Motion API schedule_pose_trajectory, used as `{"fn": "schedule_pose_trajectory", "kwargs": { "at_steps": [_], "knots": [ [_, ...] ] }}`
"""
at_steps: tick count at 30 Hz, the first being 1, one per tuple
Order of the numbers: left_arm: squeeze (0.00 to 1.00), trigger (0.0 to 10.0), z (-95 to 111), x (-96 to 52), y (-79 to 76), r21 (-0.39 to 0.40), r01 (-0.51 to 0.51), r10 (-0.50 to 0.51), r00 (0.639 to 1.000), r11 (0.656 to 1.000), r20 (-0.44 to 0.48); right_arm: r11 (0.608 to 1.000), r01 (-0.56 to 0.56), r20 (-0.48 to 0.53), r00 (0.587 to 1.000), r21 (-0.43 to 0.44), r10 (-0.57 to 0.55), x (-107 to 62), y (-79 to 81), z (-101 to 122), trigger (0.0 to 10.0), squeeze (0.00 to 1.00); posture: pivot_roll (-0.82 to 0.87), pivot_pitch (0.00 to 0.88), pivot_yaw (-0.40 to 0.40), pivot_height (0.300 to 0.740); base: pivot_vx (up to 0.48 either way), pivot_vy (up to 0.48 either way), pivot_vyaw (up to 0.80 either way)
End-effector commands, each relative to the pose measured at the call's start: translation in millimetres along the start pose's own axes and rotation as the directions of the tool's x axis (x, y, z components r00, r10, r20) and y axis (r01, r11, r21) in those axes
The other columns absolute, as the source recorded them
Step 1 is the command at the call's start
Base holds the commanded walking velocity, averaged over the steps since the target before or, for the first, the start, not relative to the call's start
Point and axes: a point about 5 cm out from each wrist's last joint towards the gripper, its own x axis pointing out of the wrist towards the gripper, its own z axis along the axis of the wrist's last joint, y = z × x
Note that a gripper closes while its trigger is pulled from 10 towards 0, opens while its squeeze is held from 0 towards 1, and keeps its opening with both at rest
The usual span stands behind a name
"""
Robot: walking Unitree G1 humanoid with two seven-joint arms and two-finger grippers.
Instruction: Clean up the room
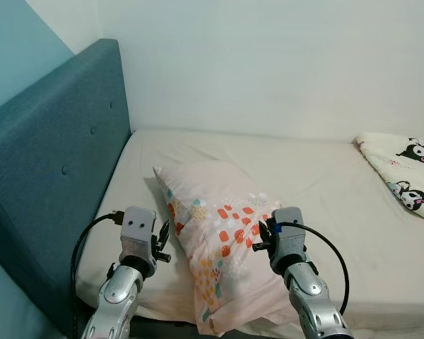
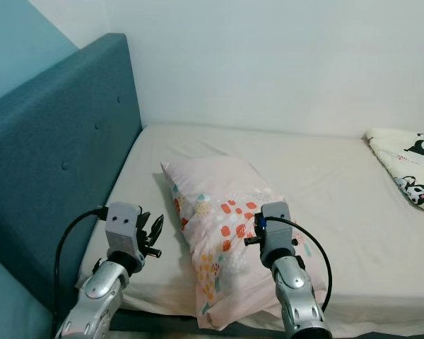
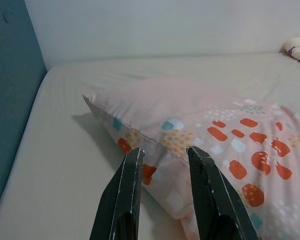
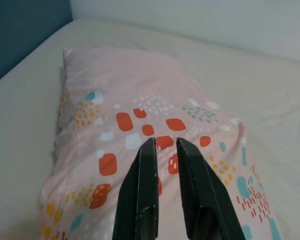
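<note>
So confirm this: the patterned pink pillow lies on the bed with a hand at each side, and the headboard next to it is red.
Not quite. The headboard is teal-blue, not red, as the left eye view shows. The rest holds: the pink pillow lies on the bed, with the left hand and right hand at its sides.

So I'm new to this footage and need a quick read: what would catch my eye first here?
A pale pink pillow with orange, teal and yellow patches lies askew on the cream bedsheet, its near end overhanging the bed edge. The left end effector and right end effector, both open, flank it. A teal padded headboard runs along the left, and a cartoon-print blanket sits far right.
</note>
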Motion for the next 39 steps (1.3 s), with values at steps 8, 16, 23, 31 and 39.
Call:
{"fn": "schedule_pose_trajectory", "kwargs": {
  "at_steps": [8,16,23,31,39],
  "knots": [
    [0.00,10.0,-1.8,4.0,4.5,0.015,-0.049,0.050,0.998,0.999,-0.025,0.999,0.030,-0.025,0.999,0.023,-0.029,-0.1,-3.7,-2.3,10.0,0.00,0.05,0.028,-0.081,0.721,0.000,0.000,0.00],
    [0.00,10.0,-3.1,3.0,2.1,0.013,-0.047,0.048,0.998,0.999,-0.031,0.999,0.030,-0.020,0.999,0.015,-0.030,0.2,-6.9,-1.0,10.0,0.00,0.05,0.024,-0.082,0.691,0.000,0.000,0.00],
    [0.00,10.0,-3.8,3.3,1.2,0.012,-0.045,0.045,0.998,0.999,-0.035,0.999,0.029,-0.020,0.999,0.014,-0.029,0.8,-6.9,-0.3,10.0,0.00,0.05,0.019,-0.080,0.666,0.000,0.000,0.00],
    [0.00,10.0,-4.3,2.9,1.2,0.017,-0.041,0.042,0.998,0.999,-0.038,1.000,0.027,-0.018,0.999,0.013,-0.026,0.5,-6.5,-0.3,10.0,0.00,0.05,0.014,-0.079,0.626,0.000,0.000,0.00],
    [0.00,10.0,-3.6,3.3,-1.3,0.017,-0.029,0.030,0.999,0.999,-0.035,1.000,0.026,-0.017,1.000,0.012,-0.026,-0.5,-5.9,-1.0,10.0,0.00,0.05,0.015,-0.075,0.601,0.000,0.000,0.00]
  ]
}}
